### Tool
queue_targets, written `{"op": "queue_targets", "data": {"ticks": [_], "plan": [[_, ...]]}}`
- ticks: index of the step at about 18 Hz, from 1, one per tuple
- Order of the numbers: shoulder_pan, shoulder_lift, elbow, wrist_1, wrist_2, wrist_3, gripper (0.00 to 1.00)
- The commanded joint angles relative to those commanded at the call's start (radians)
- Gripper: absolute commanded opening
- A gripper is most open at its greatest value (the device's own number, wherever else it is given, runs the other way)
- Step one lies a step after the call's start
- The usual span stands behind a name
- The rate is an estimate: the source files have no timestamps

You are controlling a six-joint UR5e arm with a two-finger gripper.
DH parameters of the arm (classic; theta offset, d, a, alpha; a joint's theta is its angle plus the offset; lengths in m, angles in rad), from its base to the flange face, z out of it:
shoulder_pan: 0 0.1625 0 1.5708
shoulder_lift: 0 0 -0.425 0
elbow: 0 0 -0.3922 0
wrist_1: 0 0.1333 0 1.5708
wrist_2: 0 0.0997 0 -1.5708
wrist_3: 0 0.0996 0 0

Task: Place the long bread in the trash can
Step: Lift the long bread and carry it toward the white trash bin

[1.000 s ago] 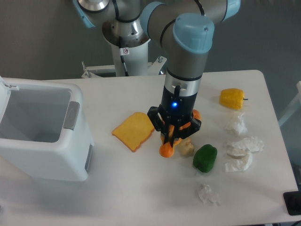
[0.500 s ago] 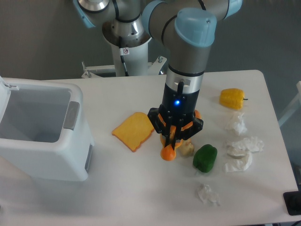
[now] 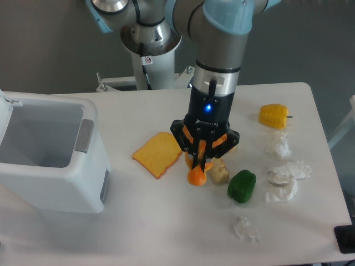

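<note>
The long bread point(image 3: 197, 175) is an orange-yellow loaf held between my gripper's fingers, its lower rounded end poking out below them, tilted and slightly above the table. My gripper point(image 3: 203, 156) is shut on it at the table's middle. Most of the loaf is hidden behind the fingers. The trash can point(image 3: 47, 158) is a large white bin with a grey handle recess, standing open at the left, well apart from the gripper.
A flat orange toast slice point(image 3: 158, 153) lies left of the gripper. A pale beige chunk point(image 3: 219, 174) and a green pepper point(image 3: 242, 186) lie right below it. A yellow pepper point(image 3: 274, 116) and several crumpled white papers point(image 3: 285, 177) lie at the right.
The gripper has risen a little with the long bread in it, and the loaf's lower end has lifted slightly off the table.
</note>
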Motion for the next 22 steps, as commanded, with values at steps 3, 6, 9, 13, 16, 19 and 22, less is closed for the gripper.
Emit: {"op": "queue_targets", "data": {"ticks": [3,6,9,13,16,19,22], "plan": [[-0.008,0.015,0.000,0.005,-0.017,-0.009,0.20],[-0.014,0.034,0.003,0.006,-0.042,-0.018,0.20],[-0.014,0.060,0.003,0.006,-0.075,-0.038,0.20],[-0.015,0.080,0.003,0.006,-0.098,-0.063,0.20],[-0.015,0.100,0.002,0.006,-0.140,-0.067,0.20],[-0.017,0.115,0.003,0.018,-0.154,-0.089,0.20],[-0.025,0.118,0.005,0.041,-0.181,-0.141,0.20]]}}
